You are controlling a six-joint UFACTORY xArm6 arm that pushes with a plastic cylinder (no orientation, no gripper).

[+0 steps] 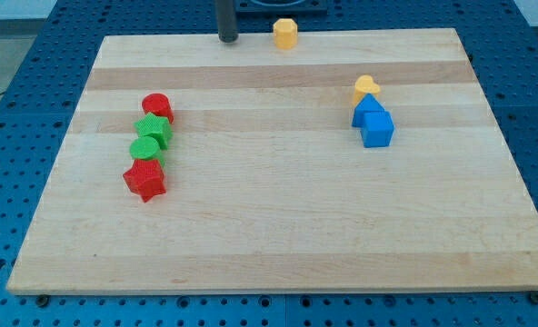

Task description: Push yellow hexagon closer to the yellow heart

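Note:
The yellow hexagon [285,33] sits at the board's top edge, right of centre. The yellow heart [366,87] lies lower and to the right, touching the top of a blue block. My tip [227,40] rests at the board's top edge, to the left of the yellow hexagon, with a gap between them.
Two blue blocks [373,123] sit packed together just below the yellow heart. On the left a column runs downward: a red cylinder [157,107], a green block [154,130], a second green block [146,149], and a red star [144,180]. The wooden board [278,227] lies on a blue perforated table.

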